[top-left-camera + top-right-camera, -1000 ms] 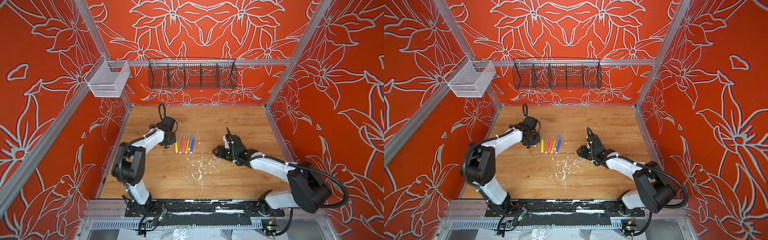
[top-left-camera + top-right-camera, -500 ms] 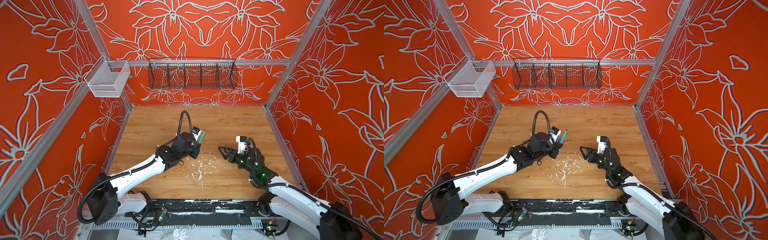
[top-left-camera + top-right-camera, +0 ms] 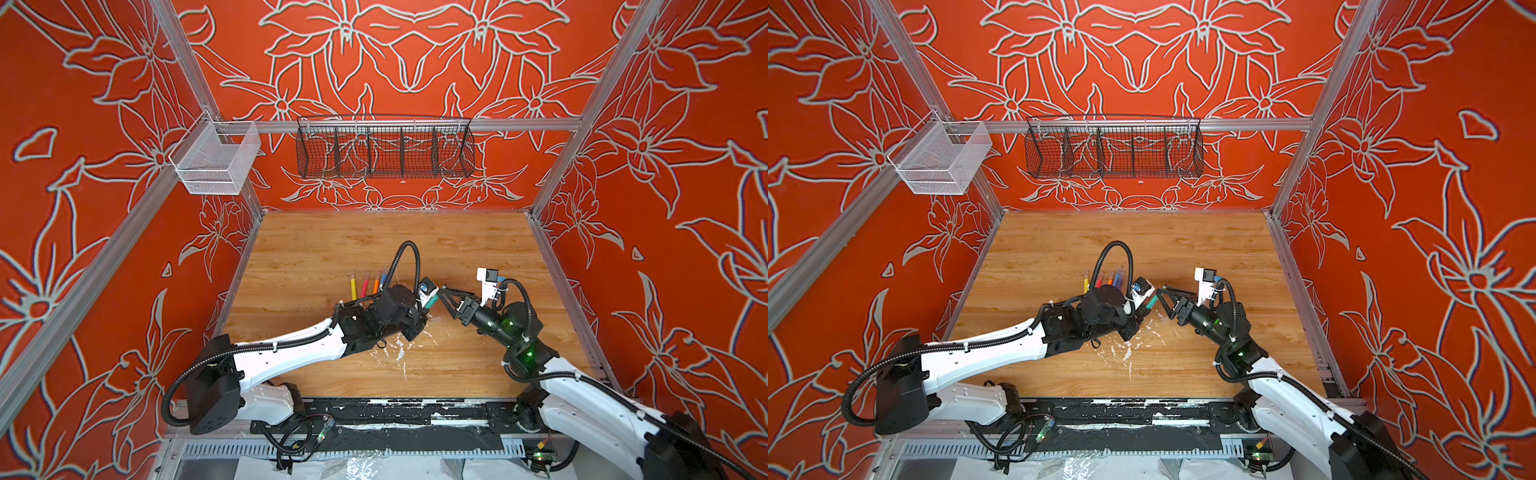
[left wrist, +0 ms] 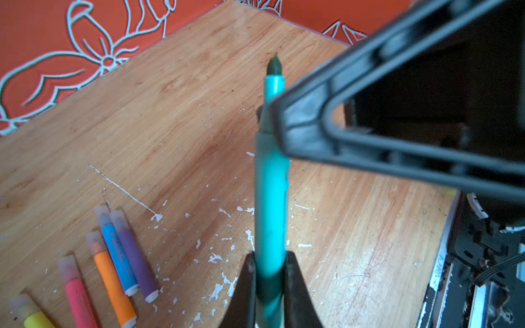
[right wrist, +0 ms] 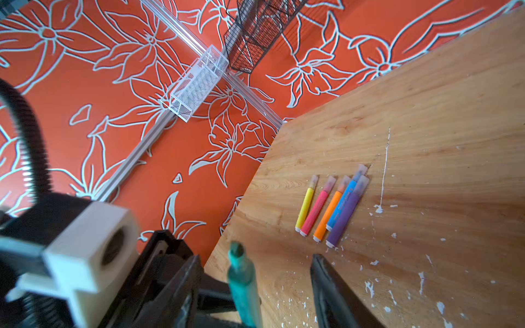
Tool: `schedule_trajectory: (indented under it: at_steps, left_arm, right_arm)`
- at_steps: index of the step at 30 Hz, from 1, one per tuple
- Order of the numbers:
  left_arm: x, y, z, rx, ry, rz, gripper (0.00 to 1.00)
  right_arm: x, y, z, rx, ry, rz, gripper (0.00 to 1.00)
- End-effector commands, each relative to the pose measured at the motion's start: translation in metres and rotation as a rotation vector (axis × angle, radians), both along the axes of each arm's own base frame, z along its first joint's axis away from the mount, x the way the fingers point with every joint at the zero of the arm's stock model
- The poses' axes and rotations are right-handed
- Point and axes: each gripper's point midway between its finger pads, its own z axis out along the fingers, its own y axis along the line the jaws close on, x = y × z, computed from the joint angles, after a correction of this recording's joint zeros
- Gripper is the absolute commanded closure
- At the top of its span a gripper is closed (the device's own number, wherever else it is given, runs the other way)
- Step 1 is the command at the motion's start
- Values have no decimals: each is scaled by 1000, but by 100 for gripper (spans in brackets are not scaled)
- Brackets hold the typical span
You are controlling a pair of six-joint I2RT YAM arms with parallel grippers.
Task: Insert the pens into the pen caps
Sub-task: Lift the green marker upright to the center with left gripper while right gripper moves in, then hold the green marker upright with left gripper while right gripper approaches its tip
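My left gripper [image 4: 270,258] is shut on the lower barrel of a green pen [image 4: 271,198], which it holds off the table with the bare felt tip pointing at the right arm. My right gripper [image 5: 255,258] is open. Its two fingers [image 5: 326,284] flank the tip end of the green pen [image 5: 244,284] with a gap on each side. In both top views the grippers meet mid-table: left gripper [image 3: 424,311], right gripper [image 3: 442,291]. Yellow [image 5: 305,208], pink [image 5: 316,211], orange [image 5: 329,214], blue [image 5: 342,206] and purple [image 5: 345,218] pens lie in a row, each wearing a clear pen cap [image 5: 313,181]. I see no loose cap.
White paint flecks [image 3: 399,353] dot the wooden table [image 3: 478,249] in front of the grippers. A black wire basket [image 3: 384,151] hangs on the back wall and a white mesh basket [image 3: 216,164] on the left rail. A black rail [image 3: 395,415] runs along the front edge.
The left arm left the row of pens and carried the green pen up to mid-table. The right gripper swung towards it, and its fingers now stand on either side of the pen tip.
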Motion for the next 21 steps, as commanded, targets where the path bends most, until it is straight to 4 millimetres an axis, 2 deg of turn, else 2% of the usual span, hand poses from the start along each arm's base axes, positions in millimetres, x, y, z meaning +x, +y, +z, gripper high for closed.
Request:
schedule_trajectory:
  at_steps: [1, 6, 10, 18, 21]
  left_arm:
    - [2, -7, 10, 17, -70, -7, 100]
    - [-4, -15, 8, 34, -78, -38, 100]
    - [-9, -19, 7, 47, -96, -52, 100]
    - [-6, -19, 5, 59, -106, -36, 100]
    - [-5, -18, 5, 59, -107, -31, 88]
  right_arm:
    - [-2, 9, 18, 38, -31, 60, 43]
    - [1, 10, 15, 31, -17, 56, 51]
    - [2, 10, 12, 23, -11, 48, 61]
    - [1, 11, 13, 19, -16, 62, 91]
    - [-1, 15, 15, 26, -16, 84, 99]
